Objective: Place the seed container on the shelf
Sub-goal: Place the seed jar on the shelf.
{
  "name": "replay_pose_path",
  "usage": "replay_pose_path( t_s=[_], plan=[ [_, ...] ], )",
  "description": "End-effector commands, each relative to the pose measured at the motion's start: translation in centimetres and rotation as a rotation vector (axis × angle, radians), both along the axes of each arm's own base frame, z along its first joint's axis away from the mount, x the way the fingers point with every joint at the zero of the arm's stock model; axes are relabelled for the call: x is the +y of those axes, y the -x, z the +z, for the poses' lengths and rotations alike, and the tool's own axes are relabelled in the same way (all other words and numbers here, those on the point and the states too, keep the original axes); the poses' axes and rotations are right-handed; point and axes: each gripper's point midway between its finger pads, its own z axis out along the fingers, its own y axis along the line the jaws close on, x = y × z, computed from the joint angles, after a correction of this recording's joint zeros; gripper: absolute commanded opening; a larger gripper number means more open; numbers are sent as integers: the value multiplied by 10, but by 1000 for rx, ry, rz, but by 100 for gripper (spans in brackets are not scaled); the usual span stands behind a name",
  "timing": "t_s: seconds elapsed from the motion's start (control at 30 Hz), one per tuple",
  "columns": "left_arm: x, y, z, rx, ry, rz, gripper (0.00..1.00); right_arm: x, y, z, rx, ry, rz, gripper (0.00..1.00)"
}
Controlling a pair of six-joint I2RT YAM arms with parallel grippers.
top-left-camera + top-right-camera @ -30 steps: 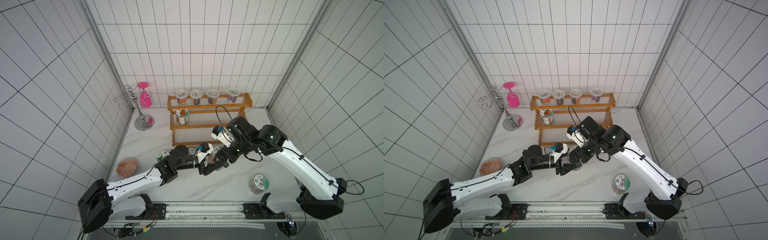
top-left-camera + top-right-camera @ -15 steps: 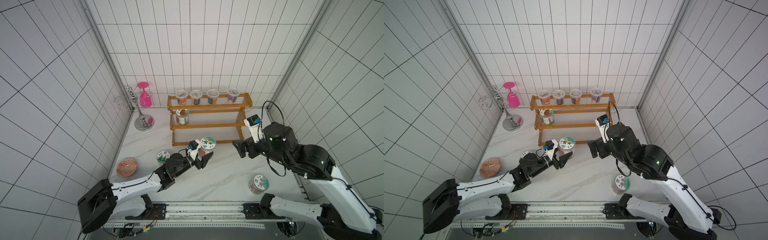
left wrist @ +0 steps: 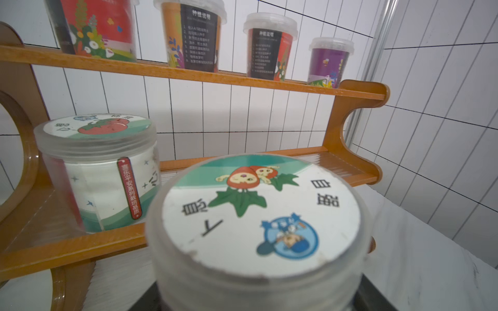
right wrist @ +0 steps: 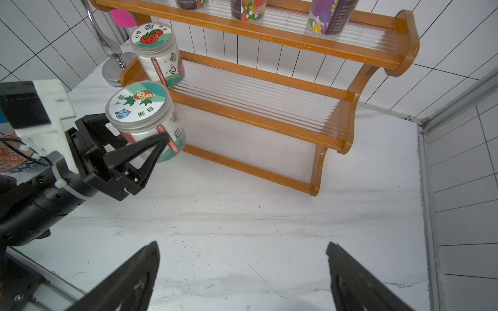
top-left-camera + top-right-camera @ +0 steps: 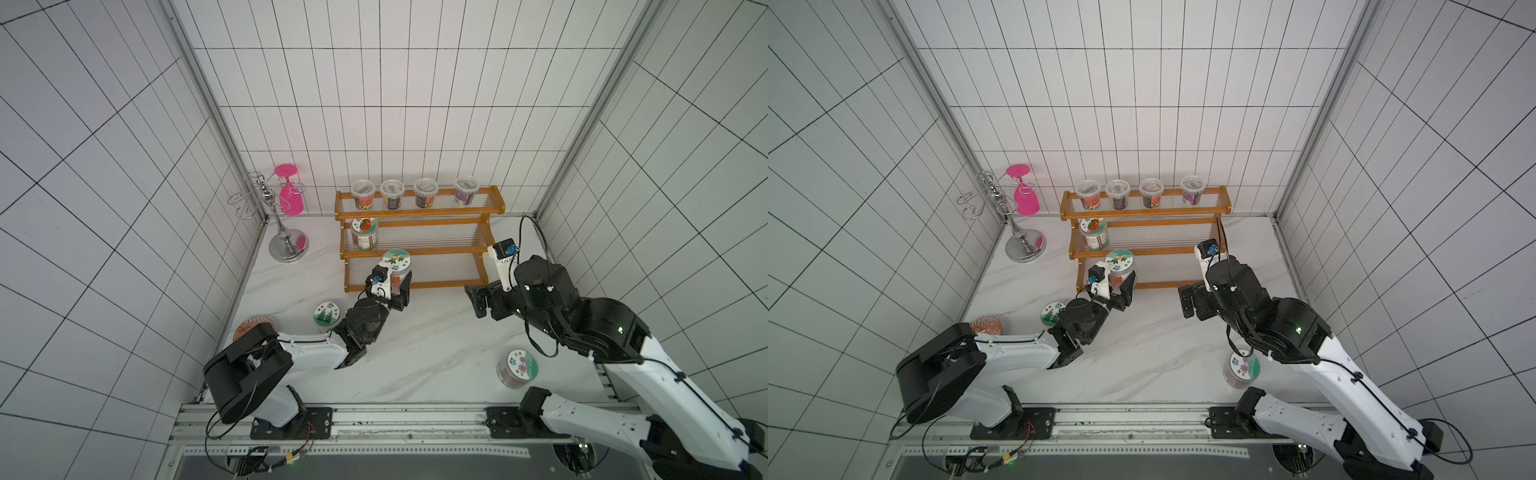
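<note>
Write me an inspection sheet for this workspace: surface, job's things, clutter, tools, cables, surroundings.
Surface: white marbled tabletop, no spills seen.
Job's things: seed container upright in the left tool, in front of the shelf, not yet set on a tier.
Clutter: tomato-lid jar on the middle tier; four cups on the top tier; tree-lid jar, flower-lid jar and patterned bowl on the tabletop; wire stand holding a pink glass.
Tools: left tool shut on the seed container; right tool open, empty, over the tabletop.
Cables: black cable loops up beside the right tool; wires below the front edge.
Surroundings: white tiled walls.
</note>
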Motion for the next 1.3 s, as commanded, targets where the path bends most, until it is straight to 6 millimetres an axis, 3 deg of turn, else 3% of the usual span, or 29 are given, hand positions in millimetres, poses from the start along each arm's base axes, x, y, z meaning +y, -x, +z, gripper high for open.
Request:
replay_pose_path(
  t_s=[0.0, 0.2, 0.57, 0.93, 1.27],
  plan=[
    [4, -18, 33, -93, 80, 74, 59, -5, -3, -1, -10, -29, -36, 99],
    [-2, -44, 32, -165, 45, 125, 61, -8, -1, -9, 4, -33, -41, 99],
    [-4, -88, 25, -131, -50, 178, 62, -17, 2, -17, 5, -31, -59, 99],
    [-14, -107, 10, -105, -62, 176, 62, -16, 1, -10, -11, -44, -45, 99],
    [-14, -122, -8, -60, -67, 210, 62, -14, 7, -21, 22, -49, -15, 99]
  ],
)
